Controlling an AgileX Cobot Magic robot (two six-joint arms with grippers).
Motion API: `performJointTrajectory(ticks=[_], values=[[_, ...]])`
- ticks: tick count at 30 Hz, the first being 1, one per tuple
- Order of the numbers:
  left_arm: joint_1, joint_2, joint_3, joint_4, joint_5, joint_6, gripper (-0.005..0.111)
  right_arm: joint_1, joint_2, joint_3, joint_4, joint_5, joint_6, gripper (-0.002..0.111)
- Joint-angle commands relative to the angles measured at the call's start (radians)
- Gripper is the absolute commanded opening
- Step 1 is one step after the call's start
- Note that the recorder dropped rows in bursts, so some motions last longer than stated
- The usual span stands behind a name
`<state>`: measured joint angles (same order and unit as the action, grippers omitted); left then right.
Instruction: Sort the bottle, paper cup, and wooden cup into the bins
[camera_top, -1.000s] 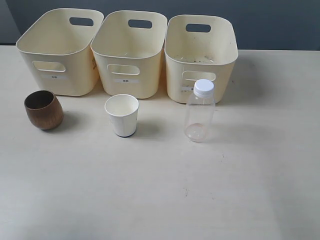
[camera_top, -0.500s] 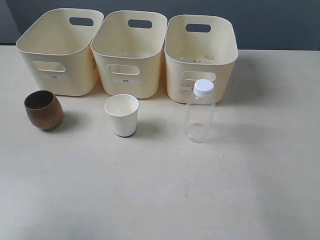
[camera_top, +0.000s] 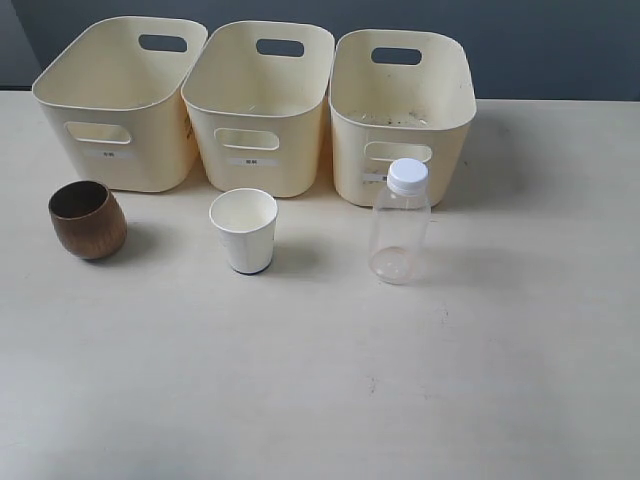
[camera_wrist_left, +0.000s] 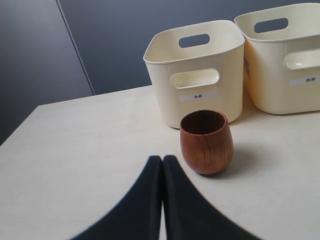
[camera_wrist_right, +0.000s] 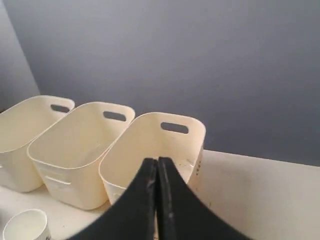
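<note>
While both hands (camera_wrist_left: 161, 165) (camera_wrist_right: 156, 167) hang pinched closed, empty, 3 bins (camera_top: 258, 105) line the table's (camera_top: 400, 380) far edge.

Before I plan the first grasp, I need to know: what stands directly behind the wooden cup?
Behind the wooden cup stands the leftmost bin, labelled front facing it, with a gap between them. Its floor is hidden behind its front wall.

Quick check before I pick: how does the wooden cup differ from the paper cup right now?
The wooden cup is dark brown with grain; the paper cup is white. The wooden cup is squat and rounded; the paper cup is straight-sided and tapers toward its base. The wooden cup stands before the left bin, the paper cup before the middle bin. Both stand upright, open and untouched.
</note>
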<state>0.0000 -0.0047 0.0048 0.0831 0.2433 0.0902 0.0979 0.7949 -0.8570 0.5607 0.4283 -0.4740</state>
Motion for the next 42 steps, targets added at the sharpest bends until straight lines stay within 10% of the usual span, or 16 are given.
performJointTrajectory(ticks=[1,10,26,29,33,42], values=[[-0.004,0.005,-0.005,-0.002,-0.011,-0.001,0.000,0.065,0.130,-0.080,0.008,0.050,-0.129,-0.001],[-0.004,0.005,-0.005,-0.002,-0.011,-0.001,0.000,0.165,0.464,-0.287,-0.015,0.402,-0.266,-0.001],[-0.004,0.005,-0.005,-0.002,-0.011,-0.001,0.000,0.214,0.570,-0.294,-0.085,0.429,-0.266,-0.001],[-0.004,0.005,-0.005,-0.002,-0.011,-0.001,0.000,0.224,0.595,-0.294,-0.087,0.429,-0.266,0.017],[-0.004,0.005,-0.005,-0.002,-0.011,-0.001,0.000,0.224,0.611,-0.294,-0.089,0.415,-0.227,0.074],[-0.004,0.005,-0.005,-0.002,-0.011,-0.001,0.000,0.224,0.683,-0.294,-0.089,0.389,-0.223,0.068]])
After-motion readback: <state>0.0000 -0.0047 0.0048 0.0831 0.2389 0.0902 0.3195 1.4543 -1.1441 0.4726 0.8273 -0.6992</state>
